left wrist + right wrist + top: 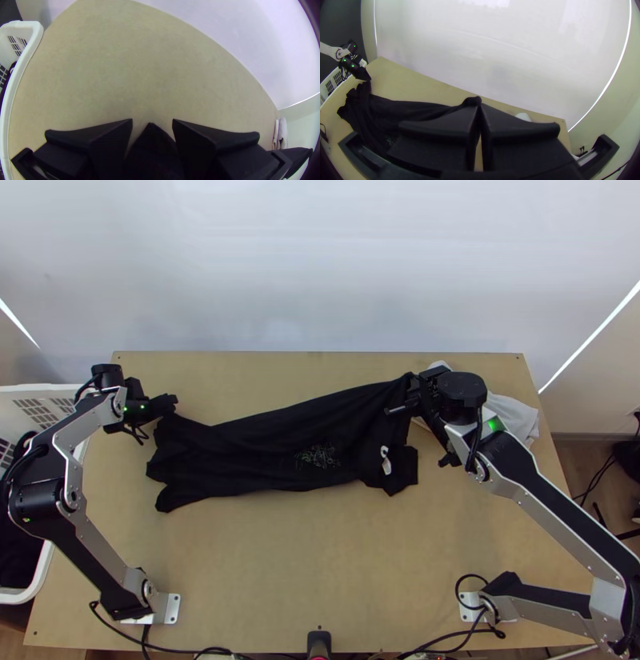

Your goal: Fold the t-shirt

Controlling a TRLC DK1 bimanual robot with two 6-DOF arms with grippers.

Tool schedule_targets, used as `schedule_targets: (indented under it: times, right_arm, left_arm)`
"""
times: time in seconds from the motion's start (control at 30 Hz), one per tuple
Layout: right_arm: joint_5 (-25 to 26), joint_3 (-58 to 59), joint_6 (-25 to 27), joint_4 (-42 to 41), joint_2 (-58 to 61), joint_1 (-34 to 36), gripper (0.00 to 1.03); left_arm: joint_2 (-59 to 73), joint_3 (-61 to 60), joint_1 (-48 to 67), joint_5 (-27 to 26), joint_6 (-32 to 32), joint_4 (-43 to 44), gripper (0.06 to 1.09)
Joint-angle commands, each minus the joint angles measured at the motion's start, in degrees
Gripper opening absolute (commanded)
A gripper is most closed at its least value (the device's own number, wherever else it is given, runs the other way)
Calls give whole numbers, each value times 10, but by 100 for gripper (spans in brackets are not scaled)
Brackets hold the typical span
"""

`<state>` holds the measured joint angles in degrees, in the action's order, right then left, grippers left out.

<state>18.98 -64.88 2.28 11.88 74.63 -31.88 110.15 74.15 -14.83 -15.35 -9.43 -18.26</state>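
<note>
A black t-shirt [264,448] stretches across the middle of the light wooden desk [320,564] between my two arms, drawn out in a long, creased band from left of centre to right of centre, its upper edge climbing toward the right. My left tool [166,402], at the left of the frame, stands at the shirt's upper left corner with its fingers apart, a peak of the black cloth between them in the left wrist view. My right tool [414,394], right of centre, is closed on the shirt's upper right corner, a small bunch of fabric showing at the meeting fingertips [474,108] in the right wrist view. Green line print [318,456] marks the cloth near the centre of the frame, and a white patch [386,460] shows toward its right end, beside a small black flap [402,470] that juts out at the lower right. At the left edge of the frame, a white basket [34,594] with slotted sides holds dark cloth [18,560]; at the upper right, pale cloth [516,414] lies on the desk, partly behind my right arm, and a pale backdrop [320,268] rises beyond the far edge
</note>
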Motion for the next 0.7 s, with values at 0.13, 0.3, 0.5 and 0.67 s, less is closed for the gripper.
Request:
schedule_targets:
  times: [0.13,0.3,0.5,0.67]
  right_arm:
    - [0,-8,0,0,4,1,3]
    - [0,-8,-1,0,6,1,3]
    - [0,-12,0,0,10,1,3]
    - [0,-24,-1,-1,15,12,3]
  left_arm:
    - [0,-12,13,10,0,-5,64]
    - [-6,-29,16,20,-3,17,41]
    - [0,-30,17,22,5,14,36]
    - [-1,-26,3,42,-1,28,9]
